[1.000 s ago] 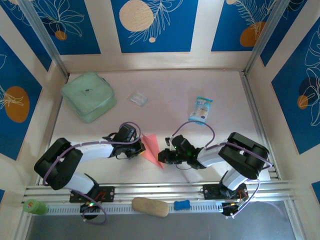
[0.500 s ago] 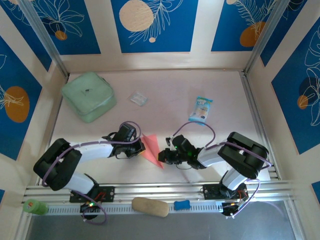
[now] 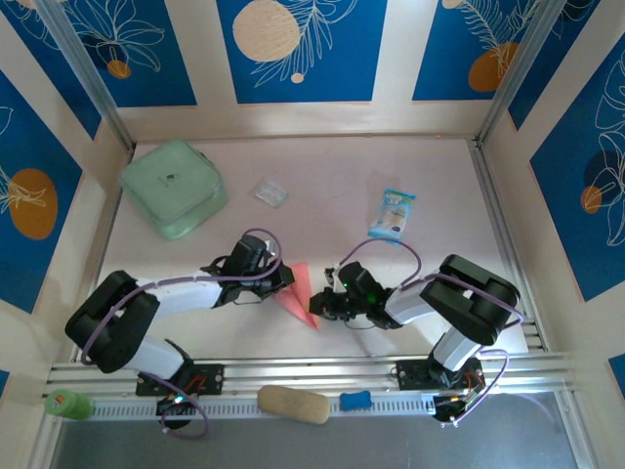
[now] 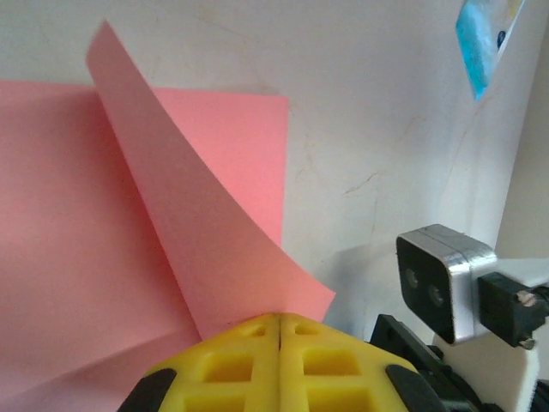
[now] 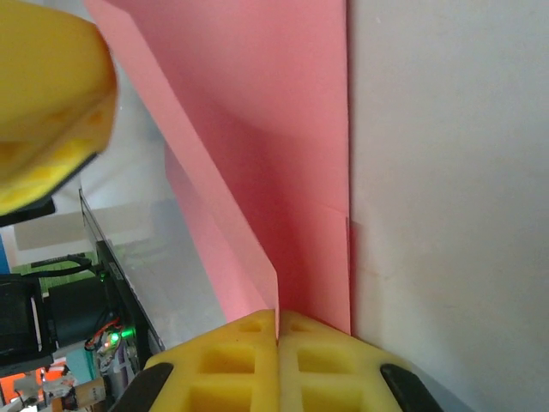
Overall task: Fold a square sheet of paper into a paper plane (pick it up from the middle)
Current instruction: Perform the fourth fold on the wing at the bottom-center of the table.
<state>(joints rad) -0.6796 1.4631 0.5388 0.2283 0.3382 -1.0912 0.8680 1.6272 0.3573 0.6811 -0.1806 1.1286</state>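
Note:
The salmon-pink sheet of paper [image 3: 301,293] lies on the table between my two grippers, folded into a pointed wedge with its tip toward the near edge. My left gripper [image 3: 283,282] is shut on a raised flap at the paper's left side. In the left wrist view, the yellow fingers [image 4: 279,319] pinch that curling flap above the flat part of the paper [image 4: 69,223]. My right gripper [image 3: 318,305] is shut on the right side. In the right wrist view, its fingers [image 5: 277,316] clamp an upright layer of the paper [image 5: 283,129].
A mint-green pouch [image 3: 174,188] sits at the back left, a small clear wrapper [image 3: 270,191] behind the paper, and a blue-and-white snack packet [image 3: 393,214] at the back right. A tan block [image 3: 293,404] and a blue piece [image 3: 355,400] lie on the near rail.
My left gripper has shifted slightly right and away with the flap, lifting it over the paper. The right gripper has stayed where it was.

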